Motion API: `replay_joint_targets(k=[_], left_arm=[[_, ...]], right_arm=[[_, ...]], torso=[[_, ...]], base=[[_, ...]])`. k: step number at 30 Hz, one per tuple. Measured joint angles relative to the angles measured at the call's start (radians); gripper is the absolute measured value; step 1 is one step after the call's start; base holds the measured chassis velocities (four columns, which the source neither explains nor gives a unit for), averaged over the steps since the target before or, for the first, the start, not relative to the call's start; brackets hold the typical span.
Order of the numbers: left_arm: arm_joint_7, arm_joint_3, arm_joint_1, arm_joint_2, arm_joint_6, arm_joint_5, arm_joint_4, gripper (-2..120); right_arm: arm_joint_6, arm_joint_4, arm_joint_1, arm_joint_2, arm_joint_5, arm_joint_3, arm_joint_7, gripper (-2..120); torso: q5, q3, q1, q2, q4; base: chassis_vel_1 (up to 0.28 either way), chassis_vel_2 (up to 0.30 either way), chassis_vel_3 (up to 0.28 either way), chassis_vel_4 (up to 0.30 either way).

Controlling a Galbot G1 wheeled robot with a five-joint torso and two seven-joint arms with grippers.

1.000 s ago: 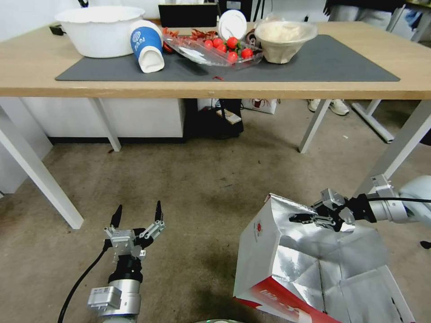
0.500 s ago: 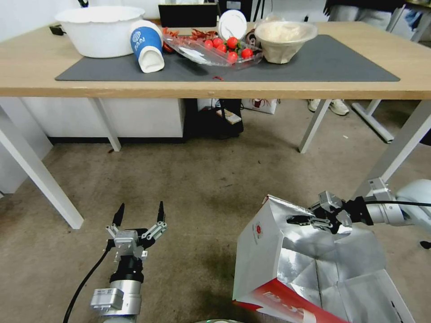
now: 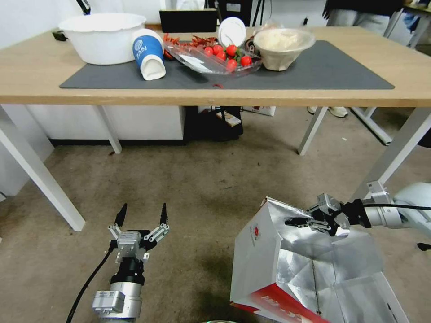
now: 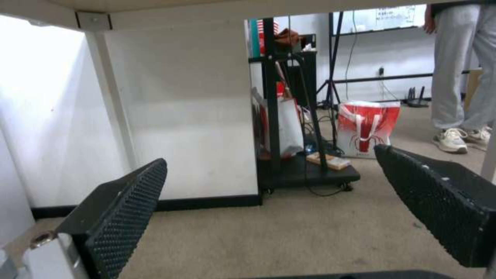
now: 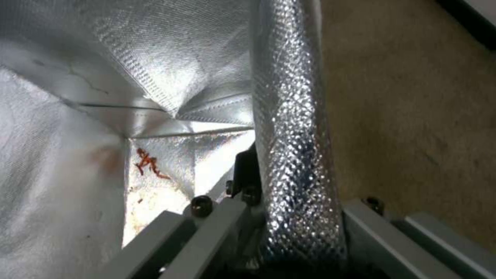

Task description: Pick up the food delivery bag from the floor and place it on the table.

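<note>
Down on the beige carpet floor (image 3: 202, 188), the right tool (image 3: 300, 220) pinches the foil-lined rim of the boxy white-and-red paper delivery bag (image 3: 269, 260) for lifting to the light-wood bench (image 3: 27, 76), while the left tool (image 3: 141, 214) hovers open, idle.

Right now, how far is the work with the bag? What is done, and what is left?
Done: the right gripper has its jaws shut on the foil rim of the bag. In hand: the bag hangs tilted from that rim, low over the carpet; whether its bottom is off the floor cannot be told. Left: raising it onto the table. The left gripper waits open beside it.
</note>
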Motion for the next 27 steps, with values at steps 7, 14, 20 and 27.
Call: replay_joint_targets(k=[7, 14, 20, 27], left_arm=[[0.006, -0.004, -0.002, 0.003, 0.000, 0.000, 0.002, 100], [0.020, -0.006, -0.004, 0.001, -0.001, 0.000, 0.005, 100], [0.024, -0.005, -0.006, 0.000, -0.002, 0.000, 0.007, 100], [0.029, -0.006, -0.005, 0.000, -0.006, -0.001, 0.007, 100]], right_arm=[[0.000, -0.005, 0.006, 0.001, 0.001, -0.001, -0.001, 0], [0.000, -0.008, 0.009, 0.005, 0.000, -0.008, -0.001, 0], [0.000, -0.009, 0.013, 0.003, 0.000, -0.011, -0.001, 0], [0.000, -0.008, 0.014, 0.002, 0.000, -0.011, -0.002, 0]], torso=[[-0.0001, 0.026, 0.003, 0.029, 0.0000], [0.0000, 0.048, 0.008, 0.055, 0.0000], [-0.0001, 0.066, 0.015, 0.080, 0.0000], [-0.0001, 0.088, 0.019, 0.107, 0.0000]], base=[[0.000, 0.000, 0.000, 0.000], [0.000, 0.000, 0.000, 0.000], [0.000, 0.000, 0.000, 0.000], [0.000, 0.000, 0.000, 0.000]])
